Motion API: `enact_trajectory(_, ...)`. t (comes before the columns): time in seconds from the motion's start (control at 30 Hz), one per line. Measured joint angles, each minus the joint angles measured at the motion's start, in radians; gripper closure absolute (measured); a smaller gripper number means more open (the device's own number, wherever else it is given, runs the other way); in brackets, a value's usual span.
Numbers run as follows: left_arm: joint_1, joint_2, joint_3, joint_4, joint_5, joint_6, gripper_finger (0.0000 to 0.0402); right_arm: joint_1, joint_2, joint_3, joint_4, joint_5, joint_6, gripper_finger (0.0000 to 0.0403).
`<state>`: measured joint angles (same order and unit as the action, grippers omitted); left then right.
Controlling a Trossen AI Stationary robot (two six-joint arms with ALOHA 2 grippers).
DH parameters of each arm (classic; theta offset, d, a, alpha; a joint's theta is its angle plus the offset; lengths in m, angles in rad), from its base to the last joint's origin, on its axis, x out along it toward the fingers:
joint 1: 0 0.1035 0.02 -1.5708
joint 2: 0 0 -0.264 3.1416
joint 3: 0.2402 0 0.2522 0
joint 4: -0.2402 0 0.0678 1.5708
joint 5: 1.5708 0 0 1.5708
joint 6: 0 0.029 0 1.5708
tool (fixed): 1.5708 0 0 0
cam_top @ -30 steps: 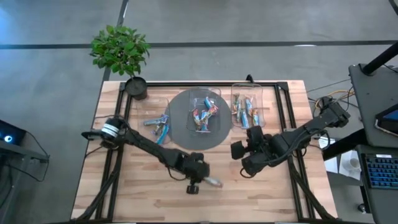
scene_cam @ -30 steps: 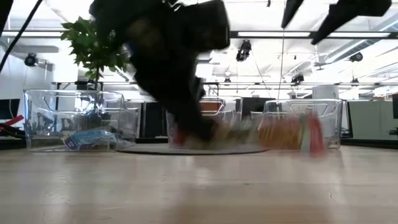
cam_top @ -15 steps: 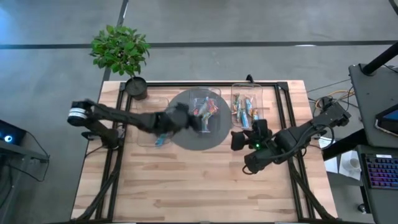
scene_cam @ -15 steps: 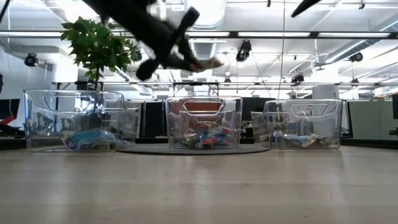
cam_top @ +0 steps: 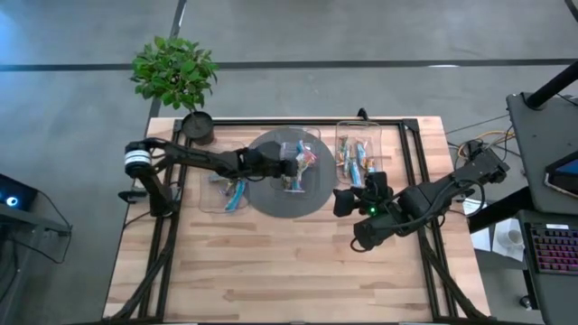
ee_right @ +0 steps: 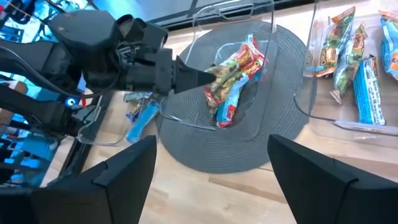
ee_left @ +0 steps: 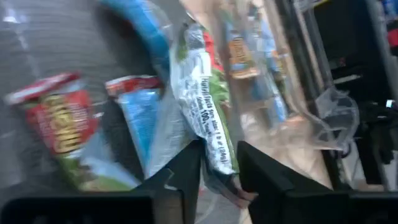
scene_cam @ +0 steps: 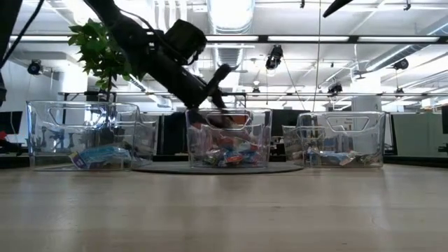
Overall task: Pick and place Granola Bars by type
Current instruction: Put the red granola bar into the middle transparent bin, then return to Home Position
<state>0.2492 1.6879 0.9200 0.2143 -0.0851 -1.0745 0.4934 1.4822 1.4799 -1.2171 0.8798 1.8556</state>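
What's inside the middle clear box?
The middle box holds several bars in red, blue and green wrappers. The left tool reaches over it, covering some, so the count is unclear.

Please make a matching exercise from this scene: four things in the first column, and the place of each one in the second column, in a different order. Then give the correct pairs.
Things
1. potted plant
2. round grey mat
3. left end effector
4. right end effector

Places
A. over the middle clear container, with a granola bar between its fingers
B. at the table's far left corner
C. above the wood, just in front of the right container
D. under the middle container

Pairs: 1-B, 2-D, 3-A, 4-C
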Motion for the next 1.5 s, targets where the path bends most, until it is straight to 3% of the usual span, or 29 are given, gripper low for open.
enact_trajectory(0.2,-0.001,-0.044,0.048,-0.067,0.024,0.075,0.0268,0.000,0.000,-0.001,0.001,-0.024,-0.023,0.0101)
enact_trajectory(0.57,-0.029,-0.353,0.056,-0.181,0.042,0.345,0.0264,0.021,0.001,0.005,0.019,-0.106,-0.178,0.0103)
enact_trajectory(0.77,-0.029,-0.503,0.056,-0.258,0.042,0.372,0.0264,0.026,-0.008,0.025,-0.016,-0.188,-0.338,0.0096)
enact_trajectory(0.87,-0.032,-0.558,0.056,-0.304,0.046,0.316,0.0264,0.029,-0.030,0.034,-0.013,-0.208,-0.343,0.0094)
enact_trajectory(1.0,-0.068,-0.617,0.034,-0.302,0.137,0.317,0.0264,0.062,-0.057,0.034,0.101,-0.159,-0.514,0.0097)
enact_trajectory(1.1,-0.128,-0.653,0.010,-0.283,0.183,0.322,0.0264,0.066,-0.079,0.027,0.224,-0.190,-0.682,0.0101)
enact_trajectory(1.23,-0.250,-0.667,-0.046,-0.163,0.180,0.332,0.0264,0.039,-0.108,-0.038,0.462,-0.334,-0.844,0.0105)
enact_trajectory(1.37,-0.351,-0.626,-0.164,0.160,0.145,0.304,0.0264,-0.002,-0.131,-0.187,0.757,-0.452,-0.959,0.0106)
enact_trajectory(1.5,-0.383,-0.569,-0.275,0.471,0.130,0.306,0.0264,-0.095,-0.185,-0.368,1.012,-0.667,-1.046,0.0101)
